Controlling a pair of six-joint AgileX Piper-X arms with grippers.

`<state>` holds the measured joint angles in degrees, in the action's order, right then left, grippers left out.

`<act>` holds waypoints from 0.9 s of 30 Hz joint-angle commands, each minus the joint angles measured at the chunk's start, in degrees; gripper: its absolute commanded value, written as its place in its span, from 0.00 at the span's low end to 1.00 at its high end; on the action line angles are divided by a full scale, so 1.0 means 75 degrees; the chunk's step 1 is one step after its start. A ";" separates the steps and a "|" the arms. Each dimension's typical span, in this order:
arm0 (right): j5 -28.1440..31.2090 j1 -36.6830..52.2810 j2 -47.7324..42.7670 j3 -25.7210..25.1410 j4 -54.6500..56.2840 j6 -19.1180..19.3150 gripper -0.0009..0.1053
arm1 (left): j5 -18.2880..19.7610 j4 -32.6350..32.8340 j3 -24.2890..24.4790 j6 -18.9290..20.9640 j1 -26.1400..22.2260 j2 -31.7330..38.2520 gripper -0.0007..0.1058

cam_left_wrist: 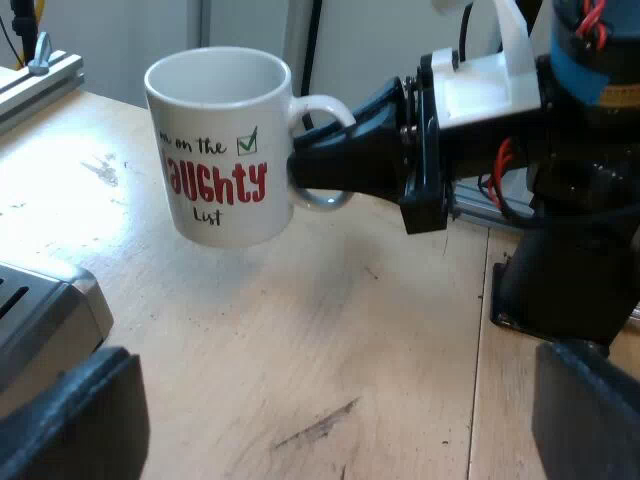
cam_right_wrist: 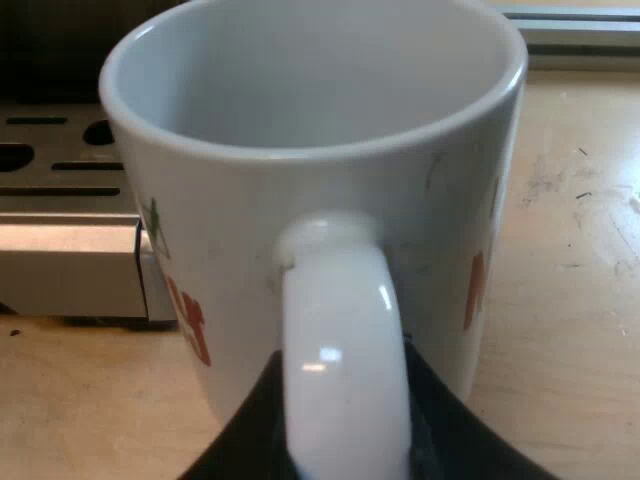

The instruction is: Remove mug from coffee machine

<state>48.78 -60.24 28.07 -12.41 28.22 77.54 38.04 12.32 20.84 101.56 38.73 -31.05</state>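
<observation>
White and shiny, the mug (cam_left_wrist: 220, 150) looks lifted a little way off the wooden bench (cam_left_wrist: 330, 330). It is near the metal tray (cam_right_wrist: 60, 160) of the coffee machine (cam_left_wrist: 40, 310) but no longer on it. Think of a clock lying flat on the mug, with the words at six o'clock. The handle (cam_right_wrist: 345, 380) then sits at three o'clock. The right hand (cam_left_wrist: 325, 170) reaches in from three o'clock and is clamped on that handle, one black finger on each side. The left hand (cam_left_wrist: 335, 400) waits low over the bench with its fingers wide apart, holding nothing.

To do this step well, the right hand should probably keep the mug level. It should lower the mug slowly onto bare wood away from the machine, and let go only when the bottom sits flat.

The mug is empty inside. It has big red letters, small black words and a green tick in a box.
</observation>
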 commanded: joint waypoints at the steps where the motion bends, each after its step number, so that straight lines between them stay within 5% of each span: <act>1: 0.0403 0.0009 -0.0084 0.0057 -0.0445 0.0037 0.01 | -0.0003 -0.0133 0.0043 -0.0023 0.0058 -0.0070 0.75; 18: 0.0585 0.0638 -0.0084 0.0835 -0.1397 0.0163 0.01 | -0.0878 -0.0945 0.0043 -0.0210 0.0058 -0.1415 0.75; 21: 0.0011 0.1313 -0.0084 0.0858 -0.1517 0.0211 0.01 | -0.0878 -0.0945 0.0043 -0.0210 0.0058 -0.1415 0.75; 27: -0.1216 0.2472 -0.0084 0.1109 -0.2719 0.1148 0.01 | -0.0878 -0.0945 0.0043 -0.0210 0.0058 -0.1415 0.75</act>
<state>41.74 -44.63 28.07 -4.01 14.38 83.50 32.66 6.39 20.84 100.25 38.98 -41.68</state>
